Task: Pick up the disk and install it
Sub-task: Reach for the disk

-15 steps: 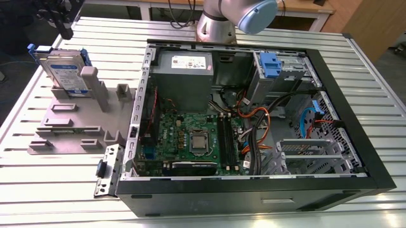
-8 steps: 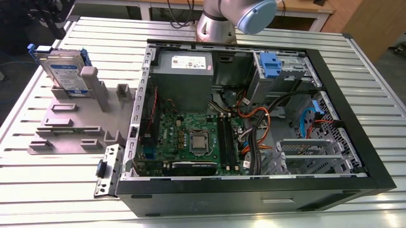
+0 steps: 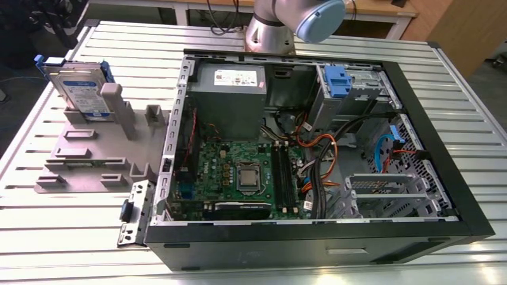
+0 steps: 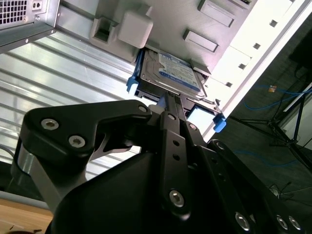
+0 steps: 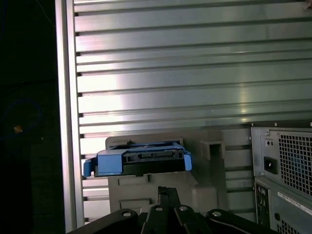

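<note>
Risk of a skewed grab, then a jam or tip-over.
On bench (image 3: 71, 237), beside open computer case (image 3: 317, 243), in grey holder (image 3: 87, 148): disk (image 3: 79, 89), upright, could be knocked or cocked in its slot by an off-line approach. Claw (image 4: 167, 97) pinched narrow, empty, aimed at disk's edge, apart from it.

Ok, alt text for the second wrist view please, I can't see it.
The black pincer, jaws shut and empty, points at the disk, a silver drive with a blue-and-white label in a blue carrier, standing in a grey holder on the ribbed metal table. A corner of the computer case sits nearby.
</note>
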Available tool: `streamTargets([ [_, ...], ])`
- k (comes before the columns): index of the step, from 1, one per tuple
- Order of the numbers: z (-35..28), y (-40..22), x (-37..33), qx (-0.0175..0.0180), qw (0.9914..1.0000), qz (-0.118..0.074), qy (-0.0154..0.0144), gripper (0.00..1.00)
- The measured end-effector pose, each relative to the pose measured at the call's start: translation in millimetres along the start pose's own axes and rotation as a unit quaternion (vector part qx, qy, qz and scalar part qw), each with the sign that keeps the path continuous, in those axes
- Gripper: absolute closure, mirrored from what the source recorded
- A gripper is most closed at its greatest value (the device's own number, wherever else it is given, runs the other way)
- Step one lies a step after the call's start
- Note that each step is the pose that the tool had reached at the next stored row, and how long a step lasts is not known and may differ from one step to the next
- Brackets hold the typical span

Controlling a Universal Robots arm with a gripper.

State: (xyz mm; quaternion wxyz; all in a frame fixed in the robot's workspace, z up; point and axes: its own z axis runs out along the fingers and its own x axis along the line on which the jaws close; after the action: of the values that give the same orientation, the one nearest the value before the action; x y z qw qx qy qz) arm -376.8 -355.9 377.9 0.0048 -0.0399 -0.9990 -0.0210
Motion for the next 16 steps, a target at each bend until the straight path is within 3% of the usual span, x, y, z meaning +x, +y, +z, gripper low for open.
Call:
streamTargets([
  [11, 0.0, -0.1, 0.6, 0.0, 1.0, 0.0, 0.0, 0.89],
  [16, 0.3, -0.8, 9.9, 0.0, 1.0, 0.0, 0.0, 0.89],
])
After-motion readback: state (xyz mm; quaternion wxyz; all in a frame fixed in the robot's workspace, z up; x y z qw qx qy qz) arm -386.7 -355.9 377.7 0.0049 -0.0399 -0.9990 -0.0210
